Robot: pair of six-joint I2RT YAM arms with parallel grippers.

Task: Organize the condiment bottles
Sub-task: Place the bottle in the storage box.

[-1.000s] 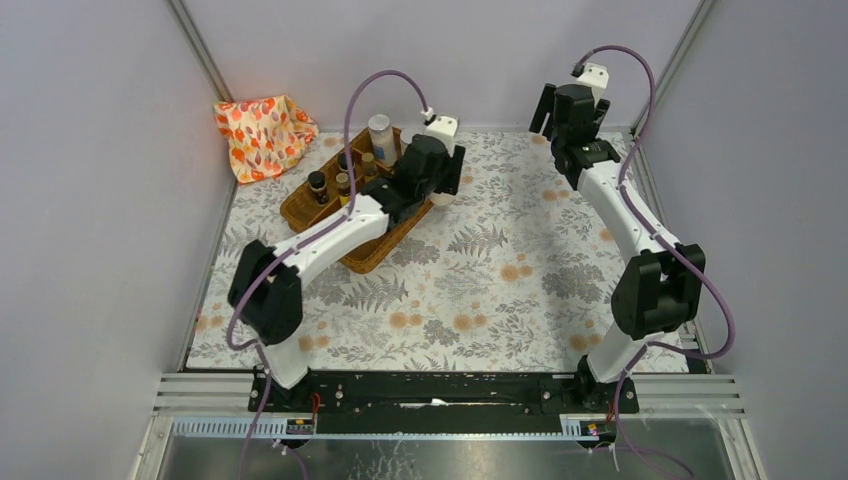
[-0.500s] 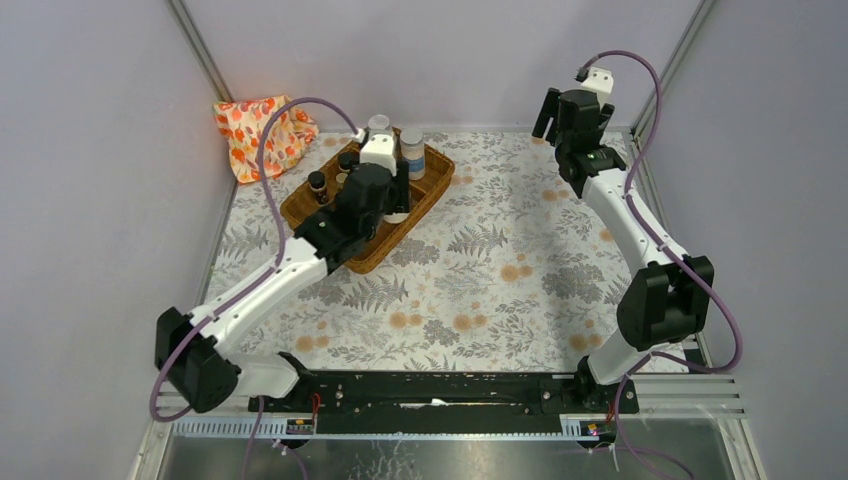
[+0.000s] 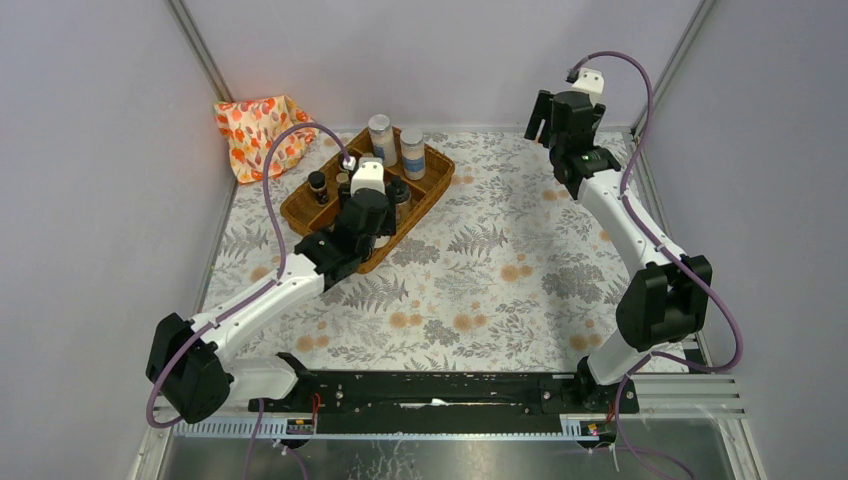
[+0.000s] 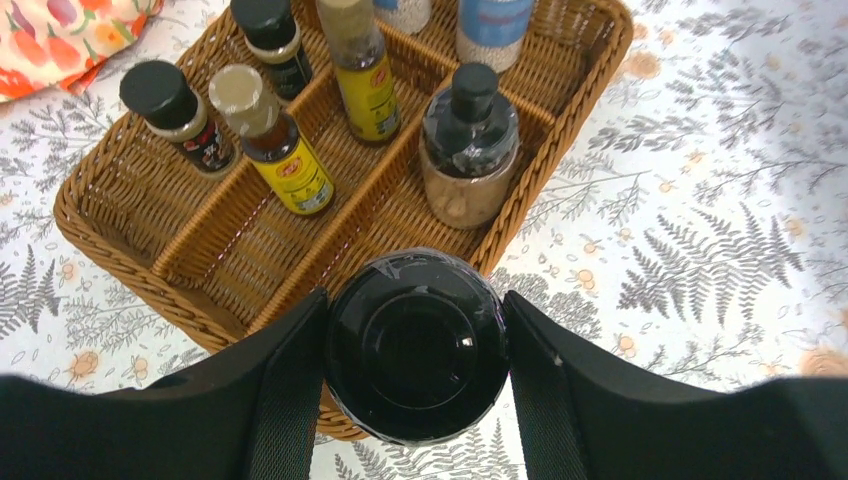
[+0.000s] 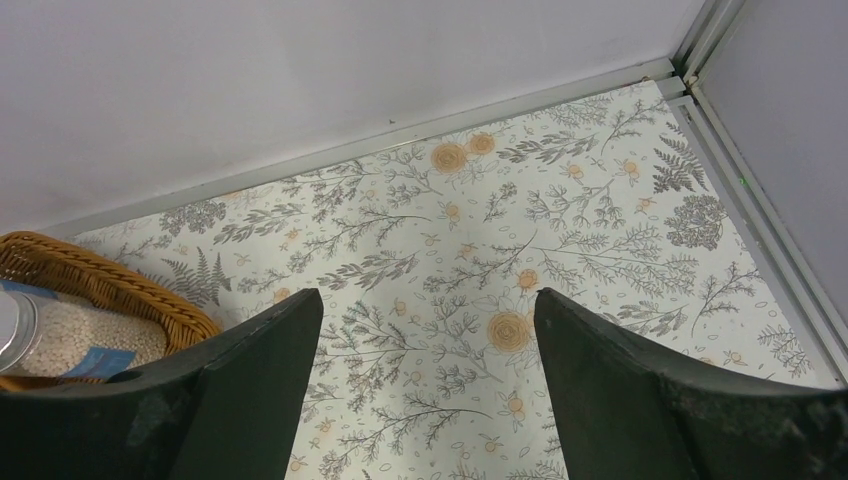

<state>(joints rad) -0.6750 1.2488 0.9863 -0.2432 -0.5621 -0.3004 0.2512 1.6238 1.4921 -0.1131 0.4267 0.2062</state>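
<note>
My left gripper (image 3: pixel 371 216) is shut on a black-capped jar (image 4: pixel 415 345), its fingers (image 4: pixel 285 385) pressed on both sides of the cap, over the near right rim of the brown wicker tray (image 3: pixel 300 216). In the tray (image 4: pixel 110 215) stand two slim yellow-liquid bottles (image 4: pixel 277 142) (image 4: pixel 362 72), two short dark spice jars (image 4: pixel 180 115) (image 4: pixel 272 35), a black-topped grinder (image 4: pixel 470 145) and two tall white-filled jars (image 3: pixel 379 135) (image 3: pixel 412 148). My right gripper (image 3: pixel 560 118) is open and empty (image 5: pixel 428 380) above the back right of the table.
An orange-patterned cloth (image 3: pixel 262 135) lies crumpled in the back left corner beside the tray. Grey walls and metal rails (image 5: pixel 700 110) close the table at the back and sides. The fern-print mat (image 3: pixel 500 270) covers the table.
My left arm has drawn back from the tray's far end to its near right side. A second tall jar is no longer hidden in the tray's far part. The right arm barely moved.
</note>
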